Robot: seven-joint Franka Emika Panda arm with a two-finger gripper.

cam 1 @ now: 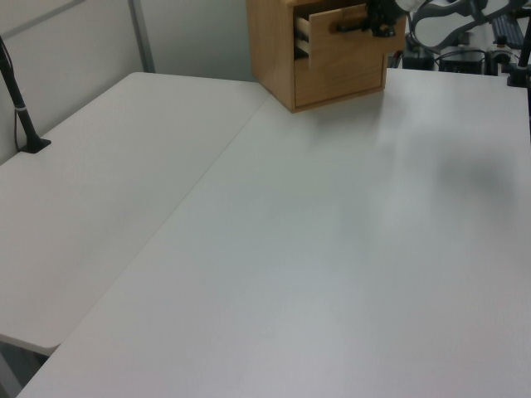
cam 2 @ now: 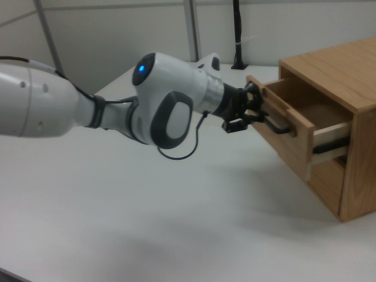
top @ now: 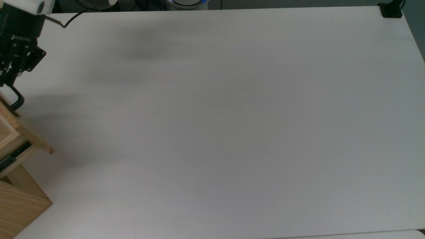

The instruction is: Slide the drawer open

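Observation:
The light-wood drawer (cam 2: 282, 133) stands partly slid out of the wooden cabinet (cam 2: 346, 76), and its black side rail (cam 2: 328, 147) is exposed. My gripper (cam 2: 262, 116) is shut on the drawer's black bar handle (cam 2: 278, 125). In the top view the gripper (top: 7, 79) is at the far left edge, just above the handle (top: 17, 98) and the drawer front (top: 33, 136). In the left view the drawer front (cam 1: 348, 40) juts from the cabinet (cam 1: 272, 46) at the table's far end, with the gripper (cam 1: 380, 22) at the handle (cam 1: 348, 26).
The white table (top: 232, 116) stretches wide to the top view's right of the cabinet. A black clamp (top: 391, 11) sits on its far right corner. A second white table (cam 1: 91, 191) with a black post (cam 1: 18, 104) adjoins it on the left view's left. A lower drawer front (cam 1: 342, 79) stays flush.

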